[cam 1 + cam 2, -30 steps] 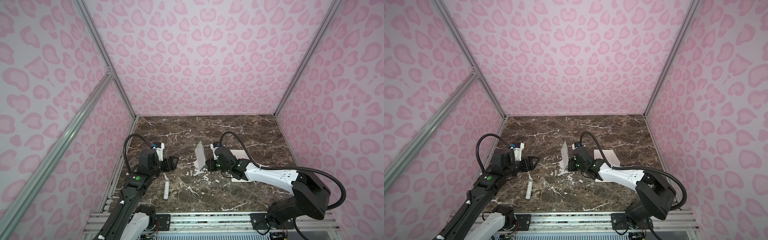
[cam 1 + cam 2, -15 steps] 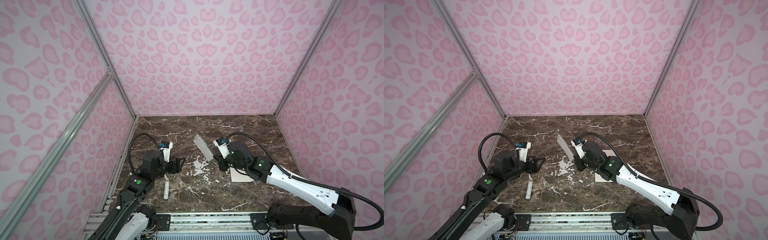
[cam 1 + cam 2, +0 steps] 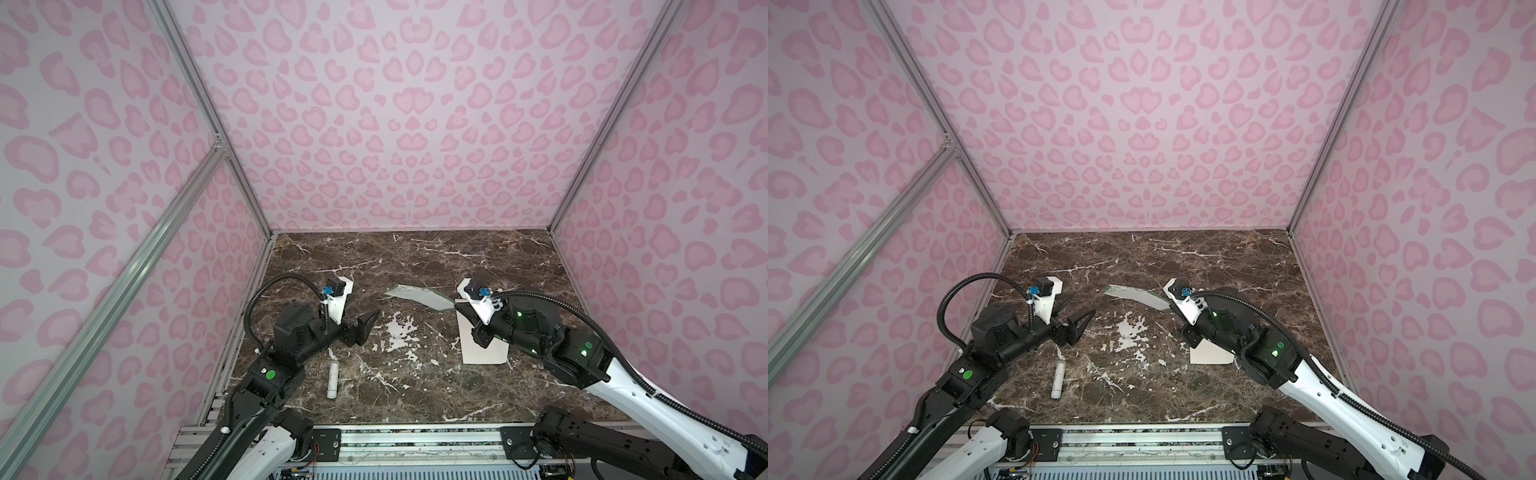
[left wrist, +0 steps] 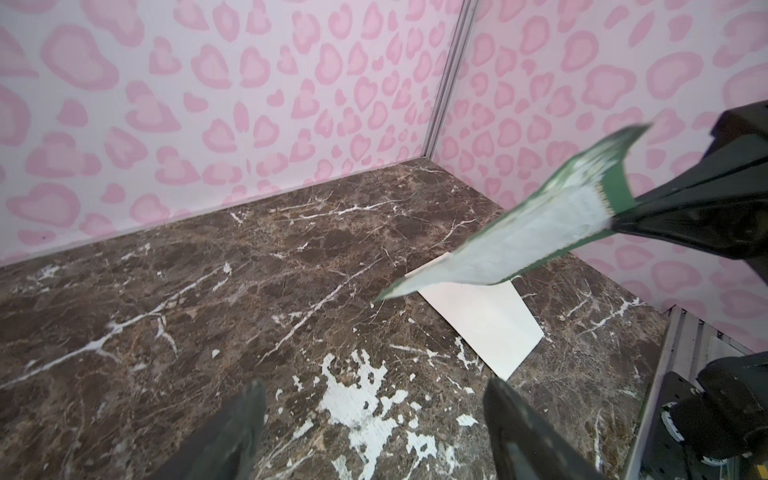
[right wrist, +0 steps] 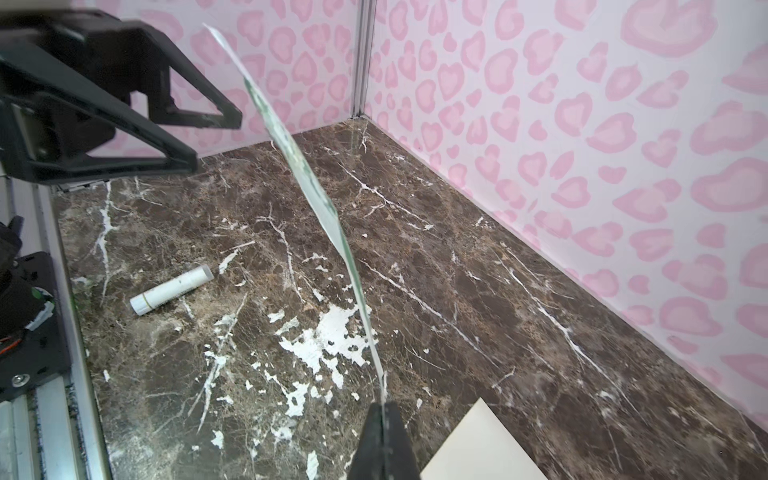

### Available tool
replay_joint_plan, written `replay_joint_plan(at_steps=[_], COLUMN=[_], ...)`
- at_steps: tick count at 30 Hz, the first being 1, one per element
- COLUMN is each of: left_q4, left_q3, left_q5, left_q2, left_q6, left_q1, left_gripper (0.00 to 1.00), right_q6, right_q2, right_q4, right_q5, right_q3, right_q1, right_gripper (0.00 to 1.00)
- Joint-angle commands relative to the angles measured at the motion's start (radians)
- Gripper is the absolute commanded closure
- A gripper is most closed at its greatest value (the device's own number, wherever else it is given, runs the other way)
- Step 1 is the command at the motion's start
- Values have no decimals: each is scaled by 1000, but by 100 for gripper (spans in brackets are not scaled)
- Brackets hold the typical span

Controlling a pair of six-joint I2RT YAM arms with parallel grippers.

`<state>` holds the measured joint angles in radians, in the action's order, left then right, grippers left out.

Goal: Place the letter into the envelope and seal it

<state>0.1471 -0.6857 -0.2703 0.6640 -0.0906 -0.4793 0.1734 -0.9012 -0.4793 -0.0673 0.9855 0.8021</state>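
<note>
letter [image 3: 417,297] is off the table [image 3: 415,257], pinched by one short edge in my right gripper [image 3: 457,308], which is clamped tight on its green border. a second ago it stood almost upright near the middle. now it has tipped to lie nearly flat in the air, sagging a little. my right arm has also drawn it to the right, so the held end hangs just over the left edge of the envelope [image 3: 484,349].

the envelope lies flat on the right, partly under that arm, and i cannot tell whether its flap is open. my left gripper [image 3: 368,322] has spread wider and holds nothing. it hovers on the left, pointing at the letter's free end.

i judge the letter is being lined up for sliding in, with the left free to steady the envelope. the white stick [image 3: 333,379] lies untouched, near left.
</note>
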Motion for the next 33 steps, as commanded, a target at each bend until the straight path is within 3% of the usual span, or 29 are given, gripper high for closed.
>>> replay_joint_plan(at_steps=[1, 7, 33], left_q4=[-86, -97, -218], left_q3=[8, 26, 75], left_q5=[-49, -141, -92], left_q2=[-22, 2, 122], left_q6=[56, 47, 124], left_q1=[-4, -37, -140], left_gripper=[15, 16, 24], right_q6=[42, 41, 40], right_q2=[-8, -46, -45], right_q4=[-40, -58, -113], right_q5=[-18, -91, -208], right_q3=[-6, 0, -8], right_q1=[-2, -3, -3], right_gripper=[100, 100, 100])
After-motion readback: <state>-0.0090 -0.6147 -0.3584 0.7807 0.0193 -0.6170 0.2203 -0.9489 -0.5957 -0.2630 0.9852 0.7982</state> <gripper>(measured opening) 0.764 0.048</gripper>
